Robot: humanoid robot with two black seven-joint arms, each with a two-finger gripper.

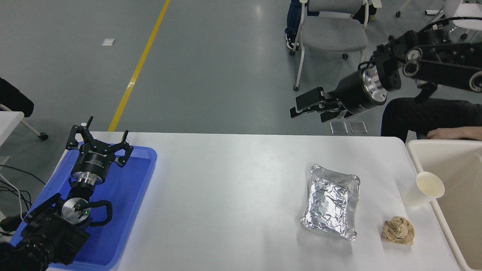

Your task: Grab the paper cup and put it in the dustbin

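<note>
- Grey floor with a yellow line [140, 64] is filling the background beyond a white table [233, 195]; a grey chair [333, 32] on castors is standing at the top, and a person's leg [425, 114] in dark cloth and a hand [450, 132] are showing at the right, past the far table edge.
- Paper cup [423, 189], white with a cream inside, is standing upright near the table's right edge, just beside the rim of the dustbin [452, 195], which is occupying the lower right corner.
- Foil tray [331, 201], crinkled and silver, is lying left of the cup, and a crumpled brown paper ball [398, 232] is lying nearer the camera, between the tray and the bin.
- Right gripper [307, 107] is reaching in from the upper right, above the floor past the table's far edge and well apart from the cup; its fingers are pointing left, parted and holding nothing.
- Left gripper [98, 138] is resting over a blue tray [128, 203] at the lower left, its fingers spread and empty.
- White lettering on the left gripper's body is too small to be read; no other writing is legible.
</note>
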